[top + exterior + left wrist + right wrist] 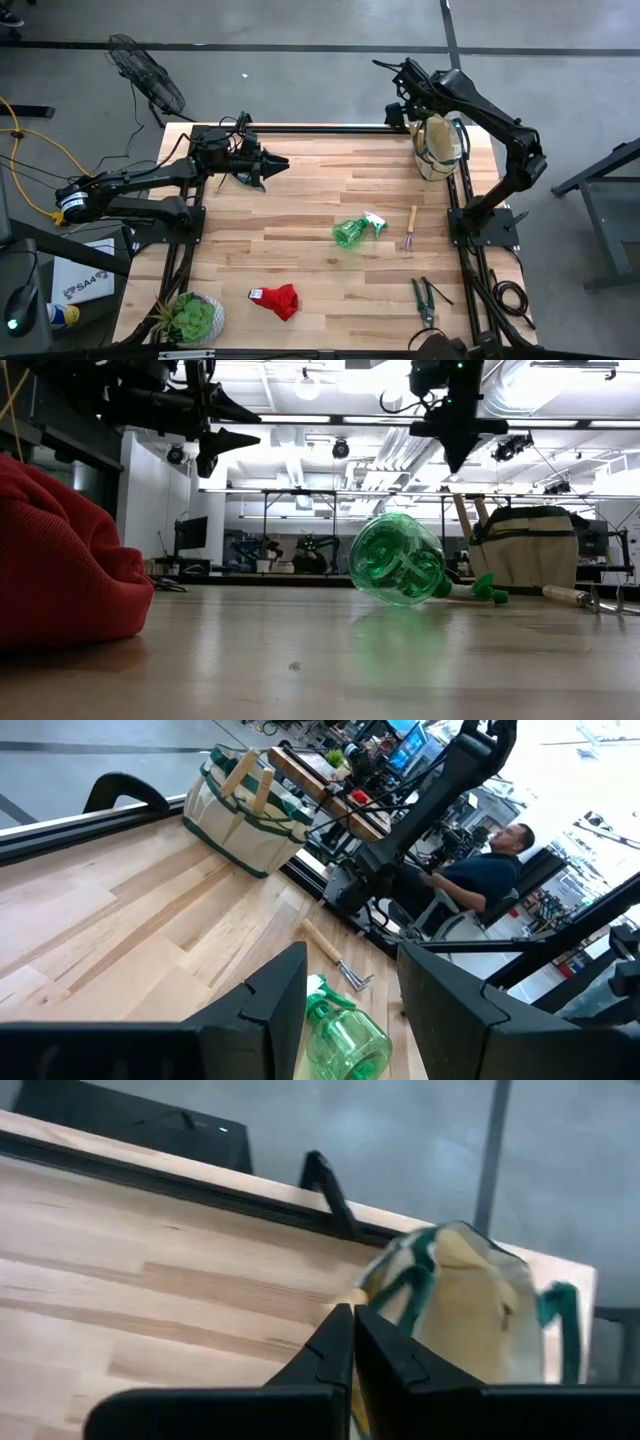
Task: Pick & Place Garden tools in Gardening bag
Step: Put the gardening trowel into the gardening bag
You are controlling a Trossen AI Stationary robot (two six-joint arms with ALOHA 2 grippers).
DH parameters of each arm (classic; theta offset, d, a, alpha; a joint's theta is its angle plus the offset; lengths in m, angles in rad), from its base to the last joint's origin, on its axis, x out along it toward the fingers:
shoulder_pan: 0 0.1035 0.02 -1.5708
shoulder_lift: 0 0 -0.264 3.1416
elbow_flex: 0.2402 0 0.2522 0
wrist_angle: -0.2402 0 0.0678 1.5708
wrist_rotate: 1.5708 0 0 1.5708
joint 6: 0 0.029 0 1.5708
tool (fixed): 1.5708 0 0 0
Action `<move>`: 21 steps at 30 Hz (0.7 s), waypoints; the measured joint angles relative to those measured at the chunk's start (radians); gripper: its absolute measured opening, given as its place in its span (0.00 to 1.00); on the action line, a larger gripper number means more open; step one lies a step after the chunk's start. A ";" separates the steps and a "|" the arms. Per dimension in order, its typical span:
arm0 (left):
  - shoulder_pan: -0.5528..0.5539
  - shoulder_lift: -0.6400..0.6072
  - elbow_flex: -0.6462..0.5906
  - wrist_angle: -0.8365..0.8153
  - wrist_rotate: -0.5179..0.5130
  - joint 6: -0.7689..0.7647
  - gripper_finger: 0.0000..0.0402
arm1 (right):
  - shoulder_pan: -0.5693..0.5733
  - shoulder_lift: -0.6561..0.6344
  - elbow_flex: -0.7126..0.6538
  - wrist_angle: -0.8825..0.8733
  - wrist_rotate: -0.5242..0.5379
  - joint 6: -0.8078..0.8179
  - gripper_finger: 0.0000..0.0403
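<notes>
The gardening bag, tan canvas with green trim, stands at the far right edge of the wooden table, and two wooden handles stick up out of it in the left wrist view. The right gripper hangs in the air near the bag, beyond the table's far edge in the high view; its fingers are pressed together with nothing between them, as the right wrist view shows, with the bag's open mouth just ahead of them. The left gripper hovers above the far left part of the table, pointing toward the right side, its fingers parted with a clear gap and holding nothing. A green spray bottle lies on its side near the table's middle, and a small wooden-handled fork lies just to its right. A red glove sits crumpled toward the near edge, and dark-handled pruning shears lie at the near right corner. A potted plant stands at the near left corner. On the floor left of the table a white sheet carries dark lettering too small to read with certainty. A seated person in a dark shirt shows beyond the table in the left wrist view.
</notes>
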 joint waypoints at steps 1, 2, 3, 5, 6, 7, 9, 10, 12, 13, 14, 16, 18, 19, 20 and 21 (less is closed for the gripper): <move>0.000 0.000 0.000 0.000 -0.001 0.000 0.38 | 0.000 0.000 0.000 0.009 -0.013 -0.005 0.01; 0.000 0.000 0.000 0.000 -0.001 -0.001 0.38 | 0.000 0.000 0.000 0.018 -0.026 -0.010 0.01; 0.000 0.000 0.000 0.000 -0.001 -0.001 0.38 | 0.000 0.001 0.000 0.022 -0.034 -0.011 0.01; 0.000 0.000 0.000 0.000 -0.001 -0.001 0.38 | 0.000 0.001 -0.005 0.020 -0.035 -0.011 0.01; 0.000 0.000 0.000 0.000 -0.001 -0.001 0.38 | 0.000 0.001 -0.012 0.019 -0.037 -0.009 0.01; 0.000 0.000 0.000 0.000 -0.001 -0.001 0.38 | -0.002 0.001 -0.021 0.019 -0.039 -0.003 0.01; 0.000 0.000 0.000 0.000 -0.001 -0.001 0.38 | -0.009 0.001 -0.049 0.023 -0.051 0.001 0.01; 0.000 0.000 0.000 0.000 -0.001 -0.001 0.38 | -0.009 0.001 -0.069 0.031 -0.057 0.001 0.01; 0.000 0.000 0.000 0.000 -0.001 -0.001 0.38 | -0.010 0.001 -0.118 0.055 -0.071 0.003 0.01; 0.000 0.000 0.000 0.000 -0.001 -0.001 0.38 | -0.010 0.002 -0.140 0.063 -0.068 0.003 0.01; 0.000 0.000 0.000 0.000 -0.001 -0.001 0.38 | -0.010 0.003 -0.159 0.066 -0.058 0.006 0.01; 0.000 0.000 0.000 0.000 -0.001 -0.001 0.38 | -0.009 0.003 -0.190 0.069 -0.030 0.021 0.01; 0.000 0.000 0.000 0.000 -0.001 -0.001 0.38 | -0.010 0.003 -0.213 0.068 -0.013 0.036 0.01; 0.000 0.000 0.000 -0.001 -0.001 -0.001 0.38 | -0.012 0.003 -0.218 0.065 0.000 0.039 0.01; 0.000 0.000 0.000 -0.001 -0.001 -0.001 0.38 | -0.014 0.003 -0.221 0.058 0.014 0.045 0.01; 0.000 0.000 0.000 -0.001 -0.001 -0.001 0.38 | -0.014 0.003 -0.221 0.046 0.025 0.054 0.01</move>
